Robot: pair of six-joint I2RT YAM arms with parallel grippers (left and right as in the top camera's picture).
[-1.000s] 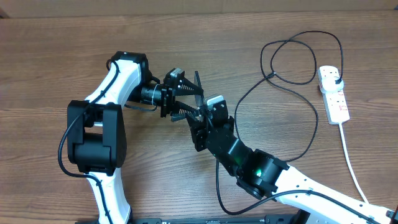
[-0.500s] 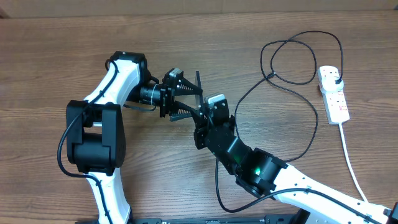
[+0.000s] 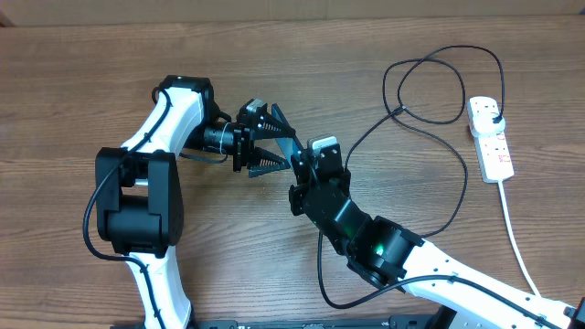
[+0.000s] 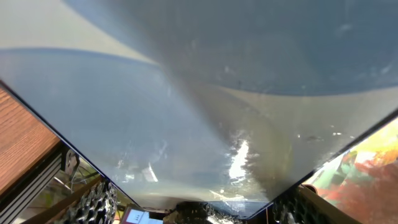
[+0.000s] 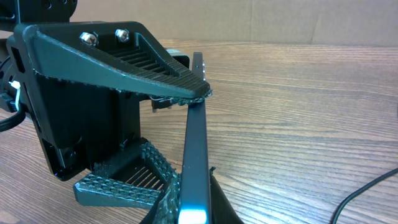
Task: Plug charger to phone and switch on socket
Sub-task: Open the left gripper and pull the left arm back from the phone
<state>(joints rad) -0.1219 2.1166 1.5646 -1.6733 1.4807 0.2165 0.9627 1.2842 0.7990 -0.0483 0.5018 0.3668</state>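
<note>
Both grippers are on the phone [image 5: 194, 143] right now. It's up off the table [image 3: 91, 73], turned so the right wrist cam sees only its thin black edge. The left gripper [image 3: 281, 151] has its jaws spread wide and clamped across it, and glass fills pretty much the whole left wrist view. The right gripper [image 5: 189, 202] is pinched tight on the near end, a finger on each side of that edge. The charger [image 3: 385, 87] lies looped on the wood well off to the right, its plug sitting in the socket [image 3: 489, 137]. Can't make out the connector tip.
</note>
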